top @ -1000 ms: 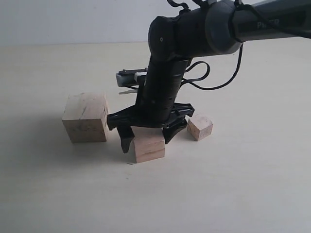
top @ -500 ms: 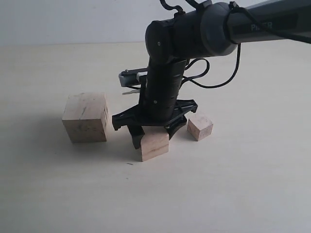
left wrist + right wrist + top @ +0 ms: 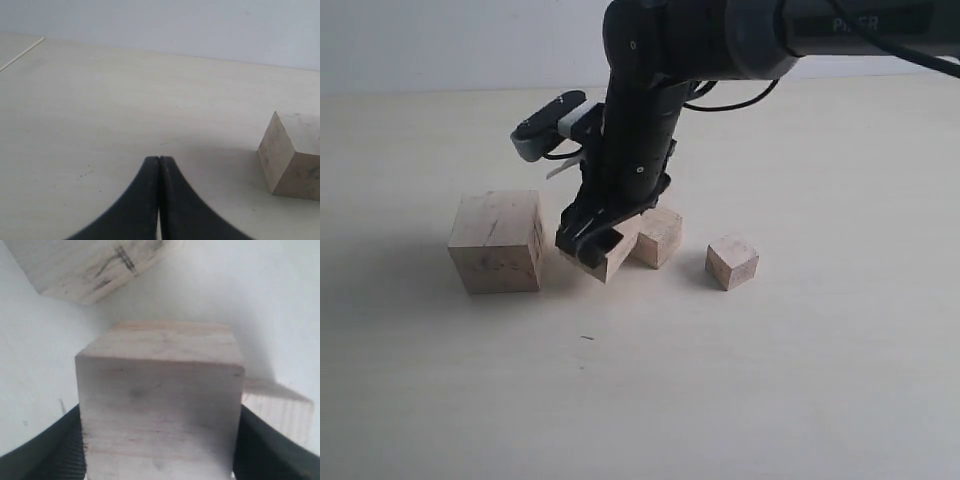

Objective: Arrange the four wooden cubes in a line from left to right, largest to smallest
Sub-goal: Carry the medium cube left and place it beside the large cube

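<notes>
One second-largest cube (image 3: pixel 621 257), tilted, clamped in right gripper (image 3: pixel 594 241); left gripper (image 3: pixel 159 170), closed and empty, appears only in its wrist view.

Bright diffuse light casts soft shadow left of the largest cube (image 3: pixel 496 240); right wrist view looks washed-out, blurry.

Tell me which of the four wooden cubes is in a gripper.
The second-largest cube, clamped tilted in the right gripper beside the largest cube; the other three sit free on the table.
</notes>
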Controlling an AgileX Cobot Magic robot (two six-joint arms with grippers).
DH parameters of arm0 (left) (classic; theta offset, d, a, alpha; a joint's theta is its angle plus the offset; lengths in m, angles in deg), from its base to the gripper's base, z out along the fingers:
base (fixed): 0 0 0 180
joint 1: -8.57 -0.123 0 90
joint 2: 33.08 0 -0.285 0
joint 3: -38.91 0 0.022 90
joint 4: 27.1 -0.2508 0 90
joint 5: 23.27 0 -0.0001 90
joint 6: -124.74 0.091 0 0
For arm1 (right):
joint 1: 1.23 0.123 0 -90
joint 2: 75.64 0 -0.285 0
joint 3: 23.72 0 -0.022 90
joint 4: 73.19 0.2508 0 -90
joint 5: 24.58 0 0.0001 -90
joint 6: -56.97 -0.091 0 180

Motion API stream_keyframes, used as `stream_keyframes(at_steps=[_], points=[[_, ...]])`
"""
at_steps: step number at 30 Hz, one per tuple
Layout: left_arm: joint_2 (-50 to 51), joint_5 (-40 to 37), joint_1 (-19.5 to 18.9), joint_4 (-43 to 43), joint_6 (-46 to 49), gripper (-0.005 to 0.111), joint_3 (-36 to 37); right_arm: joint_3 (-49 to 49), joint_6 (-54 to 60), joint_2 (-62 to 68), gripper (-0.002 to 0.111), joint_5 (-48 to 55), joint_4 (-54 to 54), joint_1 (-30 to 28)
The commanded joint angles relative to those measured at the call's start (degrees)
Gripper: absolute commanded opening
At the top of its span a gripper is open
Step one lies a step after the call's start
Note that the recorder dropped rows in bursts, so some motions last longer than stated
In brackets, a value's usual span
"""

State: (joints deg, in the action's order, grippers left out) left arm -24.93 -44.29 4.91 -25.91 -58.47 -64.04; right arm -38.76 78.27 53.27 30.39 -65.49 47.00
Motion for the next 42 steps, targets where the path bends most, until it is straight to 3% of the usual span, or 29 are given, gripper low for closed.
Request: stream_keyframes(at_steps=[1,11,18,24,29,42], points=[[-0.4,0.7,0.3,-0.1,-0.3,0.000,0.2,-0.8,10.8,-0.2,0.000,-1.8,-2.5,-0.7],[-0.4,0.7,0.3,-0.1,-0.3,0.000,0.2,-0.8,31.7,2.6,0.000,1.4,5.4,-2.9],[-0.4,0.7,0.3,-0.1,-0.3,0.000,0.2,-6.6,31.2,5.2,0.000,4.0,6.9,-3.1],[-0.4,0.7,0.3,-0.1,-0.3,0.000,0.2,-16.0,33.6,8.3,0.000,14.7,6.7,-3.1],[-0.4,0.7,0.3,-0.1,-0.3,0.000,0.2,-21.2,37.6,11.7,0.000,15.0,6.7,-3.1],[-0.4,0.7,0.3,-0.1,-0.3,0.000,0.2,-22.4,37.5,15.1,0.000,15.0,5.4,-3.1]])
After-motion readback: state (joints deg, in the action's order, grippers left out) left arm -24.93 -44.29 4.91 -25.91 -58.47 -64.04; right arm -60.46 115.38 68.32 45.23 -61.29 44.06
